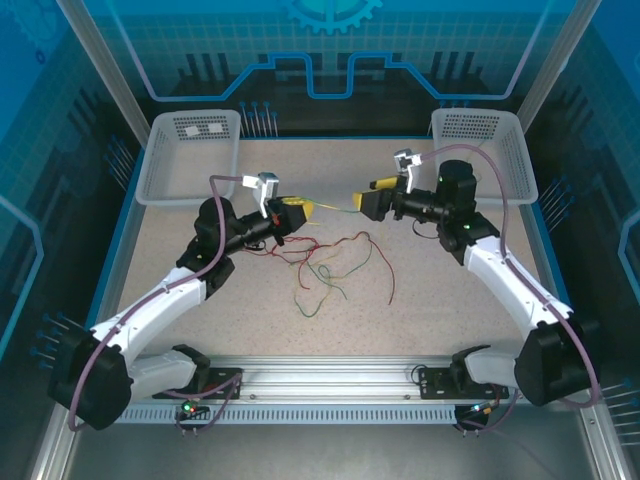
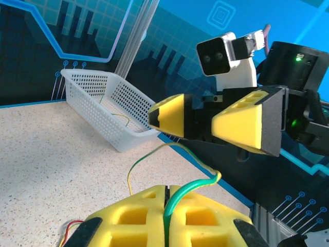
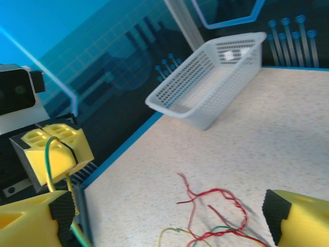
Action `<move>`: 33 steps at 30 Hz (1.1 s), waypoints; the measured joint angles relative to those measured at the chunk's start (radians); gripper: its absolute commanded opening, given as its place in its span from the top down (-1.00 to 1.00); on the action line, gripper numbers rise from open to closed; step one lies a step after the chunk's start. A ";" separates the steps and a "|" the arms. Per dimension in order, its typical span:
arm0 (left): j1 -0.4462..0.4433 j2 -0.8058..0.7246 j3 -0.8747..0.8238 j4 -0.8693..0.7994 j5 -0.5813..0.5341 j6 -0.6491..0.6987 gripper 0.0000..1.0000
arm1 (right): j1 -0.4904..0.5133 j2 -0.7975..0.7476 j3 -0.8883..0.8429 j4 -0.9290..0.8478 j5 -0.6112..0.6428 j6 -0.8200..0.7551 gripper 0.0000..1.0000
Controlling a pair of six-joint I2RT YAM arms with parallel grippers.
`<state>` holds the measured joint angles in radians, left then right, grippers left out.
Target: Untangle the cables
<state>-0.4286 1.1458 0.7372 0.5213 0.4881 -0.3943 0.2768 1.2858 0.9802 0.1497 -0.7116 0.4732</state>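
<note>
The left claw point(image 2: 165, 208) is pinching a thin green-yellow wire point(image 2: 154, 153) from the red-green-yellow cable tangle point(image 1: 325, 265) lying mid-frame on the speckled counter point(image 1: 445, 305). The spread right claw point(image 1: 372, 194) should be gripping nearby and pulling gently.

Arms angled inward, left end effector point(image 1: 291, 211) pinching green cable point(image 2: 176, 197), right end effector point(image 1: 366, 196) spread wide

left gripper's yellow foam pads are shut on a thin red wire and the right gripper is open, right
Not quite. The left wrist view shows the left gripper shut on a thin green wire, not a red one. The right gripper is open, as you say.
</note>
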 measured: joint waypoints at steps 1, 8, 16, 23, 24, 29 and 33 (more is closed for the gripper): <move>0.000 0.000 0.003 0.000 0.000 0.000 1.00 | 0.005 0.022 0.001 0.012 -0.019 0.009 -0.91; 0.000 0.000 0.008 0.000 -0.020 0.001 1.00 | 0.081 0.054 0.001 -0.047 -0.074 -0.095 -0.97; -0.001 0.000 0.008 -0.005 -0.081 0.003 1.00 | 0.098 -0.093 -0.024 -0.145 -0.091 -0.296 -0.93; -0.002 0.000 0.008 -0.004 -0.108 0.001 1.00 | 0.098 -0.101 -0.024 -0.241 -0.121 -0.412 -0.38; -0.002 0.000 0.008 -0.004 -0.111 0.001 1.00 | 0.098 -0.101 -0.024 -0.249 -0.124 -0.426 -0.15; -0.008 -0.005 0.006 -0.008 -0.154 0.001 1.00 | 0.098 -0.101 -0.025 -0.276 -0.149 -0.462 1.00; -0.010 -0.020 -0.006 -0.009 -0.185 0.003 1.00 | 0.097 -0.102 -0.025 -0.273 -0.089 -0.441 1.00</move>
<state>-0.4389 1.1255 0.7315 0.5125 0.3035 -0.3916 0.3740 1.1839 0.9554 -0.1234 -0.8001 0.0322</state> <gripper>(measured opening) 0.061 0.072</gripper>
